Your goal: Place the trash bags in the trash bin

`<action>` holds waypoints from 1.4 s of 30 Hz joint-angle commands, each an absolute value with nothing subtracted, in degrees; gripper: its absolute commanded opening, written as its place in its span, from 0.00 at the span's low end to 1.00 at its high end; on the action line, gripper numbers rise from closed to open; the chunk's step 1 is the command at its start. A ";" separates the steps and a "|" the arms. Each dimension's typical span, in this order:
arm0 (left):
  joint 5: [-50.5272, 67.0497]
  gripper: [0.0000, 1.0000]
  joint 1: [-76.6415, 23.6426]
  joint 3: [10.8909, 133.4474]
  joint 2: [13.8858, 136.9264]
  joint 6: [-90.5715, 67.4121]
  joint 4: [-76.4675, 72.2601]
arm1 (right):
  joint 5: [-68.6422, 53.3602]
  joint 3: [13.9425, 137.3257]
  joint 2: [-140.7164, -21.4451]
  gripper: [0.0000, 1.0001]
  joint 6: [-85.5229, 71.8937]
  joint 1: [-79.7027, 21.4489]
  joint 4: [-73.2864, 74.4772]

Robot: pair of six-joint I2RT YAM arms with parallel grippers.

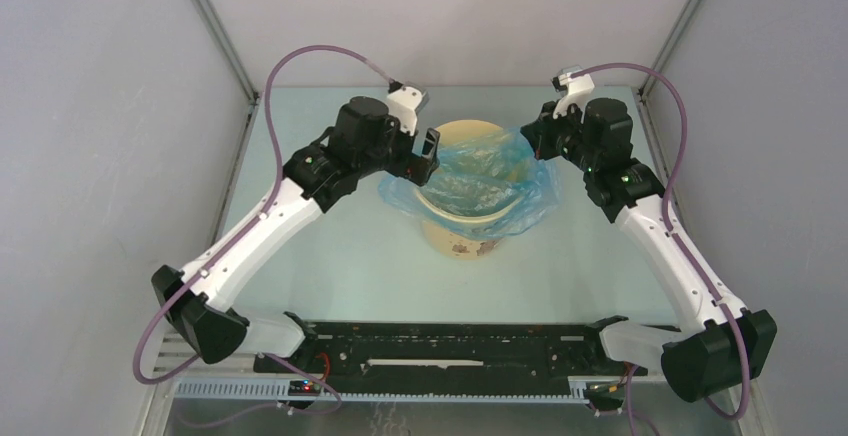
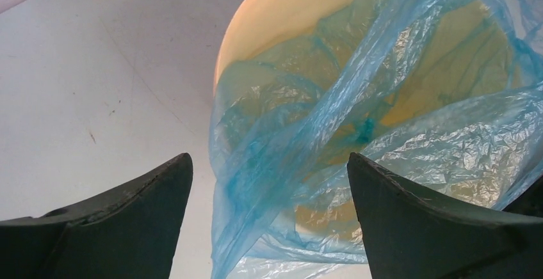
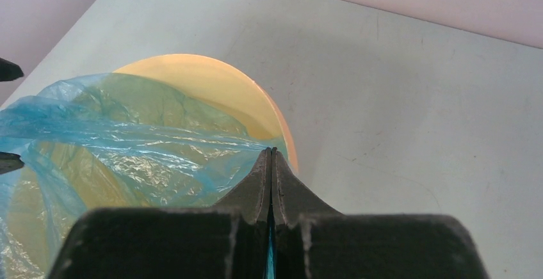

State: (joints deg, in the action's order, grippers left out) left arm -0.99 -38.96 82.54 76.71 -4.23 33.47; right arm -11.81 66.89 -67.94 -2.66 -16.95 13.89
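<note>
The trash bin (image 1: 462, 241), a pale yellow-tan bucket, stands upright at the middle of the table. The trash bag (image 1: 480, 181), thin wrinkled light-blue film, lies spread over its mouth and hangs down the left, front and right sides. My left gripper (image 1: 430, 151) hovers at the bin's left rim, open; in the left wrist view the bag (image 2: 307, 144) hangs loose between the spread fingers (image 2: 153, 196), touching neither. My right gripper (image 1: 535, 136) is at the right rim, shut on the bag's edge; a blue strip shows between the closed jaws (image 3: 271, 151).
The pale table (image 1: 330, 276) is boxed in by grey walls left, right and behind, with metal posts (image 1: 215, 26) at the back corners. A black rail (image 1: 450, 346) runs along the near edge between the arm bases. Purple cables (image 1: 310, 56) loop above both arms.
</note>
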 commanded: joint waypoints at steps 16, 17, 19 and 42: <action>-8.20 0.12 -39.73 96.70 86.62 -4.91 37.70 | -12.24 67.15 -68.61 0.00 -5.23 -14.93 11.36; -8.07 0.09 -39.73 97.11 87.06 -5.18 37.52 | -12.38 67.15 -68.79 0.00 -5.51 -14.79 11.29; -6.93 0.09 -39.60 97.80 87.84 -5.51 37.00 | -12.66 67.15 -69.18 0.00 -6.10 -14.44 10.97; 2.69 0.66 -39.09 88.95 84.17 -4.92 33.96 | -13.67 71.37 -74.62 0.00 -8.19 -13.75 10.77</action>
State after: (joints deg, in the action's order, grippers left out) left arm 1.98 -39.24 90.78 86.94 -5.56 36.58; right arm -13.58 68.73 -74.37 -7.03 -14.28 13.02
